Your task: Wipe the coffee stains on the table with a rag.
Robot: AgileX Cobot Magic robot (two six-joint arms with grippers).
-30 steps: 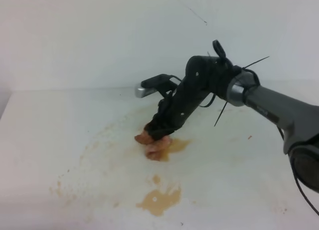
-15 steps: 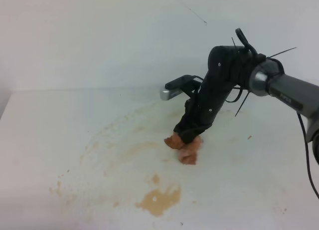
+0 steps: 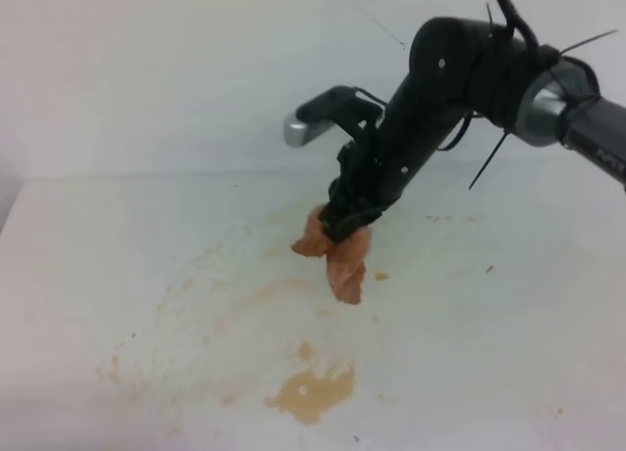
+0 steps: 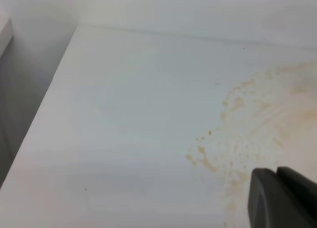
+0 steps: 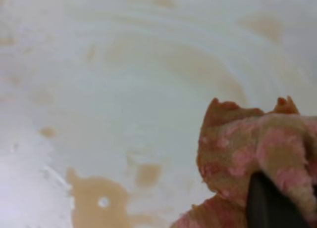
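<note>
Wadded pinkish rag [image 3: 337, 248], ragged tan coffee stains [image 3: 311, 392]

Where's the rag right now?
In the exterior high view the rag hangs from the right hand, near the middle of the table, farther back than the big tan puddle of the coffee stains.

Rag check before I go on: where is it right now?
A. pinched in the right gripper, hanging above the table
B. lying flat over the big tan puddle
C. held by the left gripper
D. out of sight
A. The rag hangs from the right gripper, clear of the table, while the tan puddle sits uncovered nearer the front edge.
</note>
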